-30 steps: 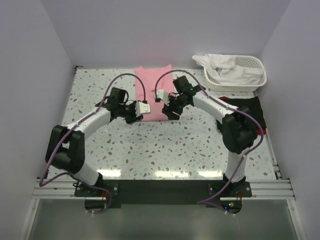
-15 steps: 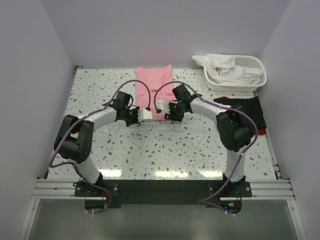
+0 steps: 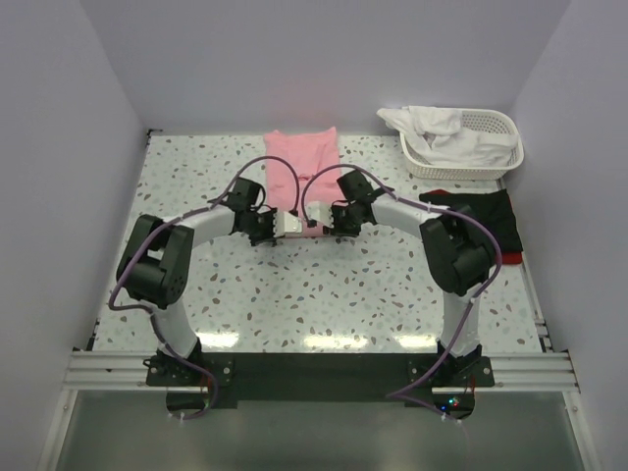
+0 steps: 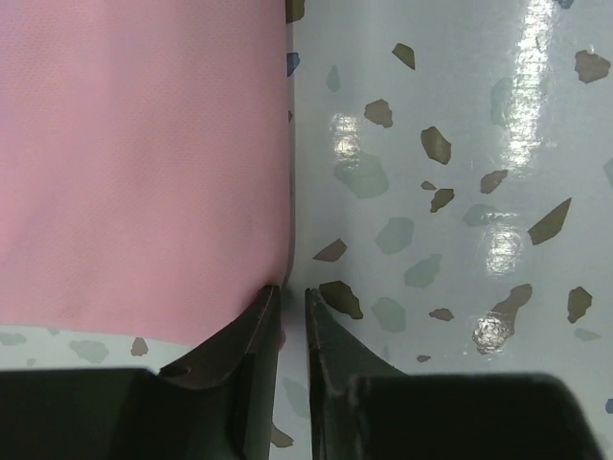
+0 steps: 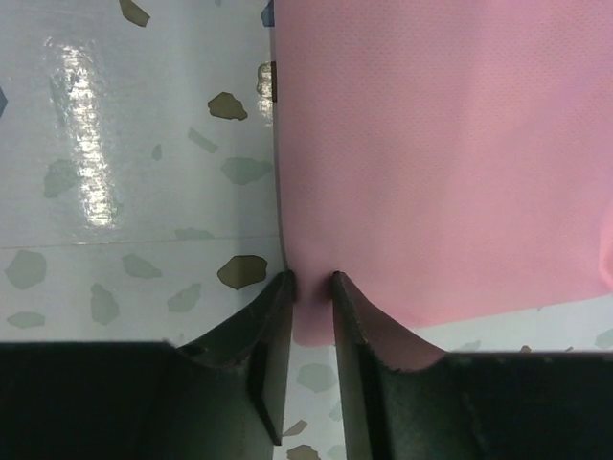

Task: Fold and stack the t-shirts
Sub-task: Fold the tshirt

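The light pink t-shirt (image 3: 302,162) lies as a long folded strip at the back middle of the table. My left gripper (image 3: 284,224) is at its near edge. In the left wrist view the jaws stand almost together on the shirt's (image 4: 144,163) near corner, the gripper (image 4: 293,295) closing on its side edge. My right gripper (image 3: 320,218) is also at the near edge. In the right wrist view it (image 5: 311,280) is closing on the other near corner of the pink cloth (image 5: 441,153), which shows between the jaws.
A white lattice basket (image 3: 491,157) with a white t-shirt (image 3: 437,130) stands at the back right. A black t-shirt (image 3: 483,214) lies right of the right arm, with red cloth (image 3: 511,258) peeking from under it. Walls close three sides.
Both grippers have moved down onto the pink t-shirt's near edge, and both elbows have swung forward.
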`<state>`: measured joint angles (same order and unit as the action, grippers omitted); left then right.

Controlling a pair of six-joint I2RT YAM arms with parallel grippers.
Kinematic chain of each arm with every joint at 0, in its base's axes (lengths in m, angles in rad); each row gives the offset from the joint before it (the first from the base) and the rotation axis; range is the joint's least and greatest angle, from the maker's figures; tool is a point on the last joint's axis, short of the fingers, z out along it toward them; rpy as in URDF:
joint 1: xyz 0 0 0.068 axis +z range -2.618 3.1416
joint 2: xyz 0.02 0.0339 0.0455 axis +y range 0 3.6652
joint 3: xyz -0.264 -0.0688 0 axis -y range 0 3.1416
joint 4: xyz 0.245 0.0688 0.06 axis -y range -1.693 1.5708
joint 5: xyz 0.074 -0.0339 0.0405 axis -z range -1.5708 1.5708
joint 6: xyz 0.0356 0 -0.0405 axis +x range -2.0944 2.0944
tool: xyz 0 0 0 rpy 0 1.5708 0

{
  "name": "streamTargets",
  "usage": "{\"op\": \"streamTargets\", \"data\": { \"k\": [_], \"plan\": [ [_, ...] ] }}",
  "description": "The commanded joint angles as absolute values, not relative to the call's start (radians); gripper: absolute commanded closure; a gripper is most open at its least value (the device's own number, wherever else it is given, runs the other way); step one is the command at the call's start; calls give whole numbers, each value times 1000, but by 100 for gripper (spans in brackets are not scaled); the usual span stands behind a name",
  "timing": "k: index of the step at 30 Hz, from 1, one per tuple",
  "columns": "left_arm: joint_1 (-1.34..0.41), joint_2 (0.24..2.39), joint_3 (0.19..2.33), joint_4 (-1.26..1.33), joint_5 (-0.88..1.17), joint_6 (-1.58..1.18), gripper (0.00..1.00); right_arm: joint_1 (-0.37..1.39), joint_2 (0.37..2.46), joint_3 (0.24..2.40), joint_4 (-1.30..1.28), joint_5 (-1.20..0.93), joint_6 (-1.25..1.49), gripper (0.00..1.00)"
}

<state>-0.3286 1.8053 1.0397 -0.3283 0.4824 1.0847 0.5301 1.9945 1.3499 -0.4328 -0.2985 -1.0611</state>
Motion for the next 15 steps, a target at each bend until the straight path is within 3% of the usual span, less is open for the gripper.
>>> {"op": "streamTargets", "data": {
  "k": [1, 4, 5, 6, 15],
  "plan": [
    [-334, 1850, 1075, -317, 466, 1112, 80, 532, 2036, 1358, -428, -276, -1089, 74],
    [-334, 1868, 1098, -316, 454, 1089, 88, 532, 2051, 1394, -445, -262, -1068, 88],
    [-331, 1874, 1121, -319, 454, 1059, 95, 532, 2055, 1407, -459, -262, -1048, 97],
    [-331, 1878, 1130, -327, 456, 1045, 99, 531, 2054, 1420, -462, -261, -1045, 100],
    [-327, 1816, 1131, -348, 480, 1005, 100, 529, 2006, 1443, -483, -301, -999, 100]
  ]
}}
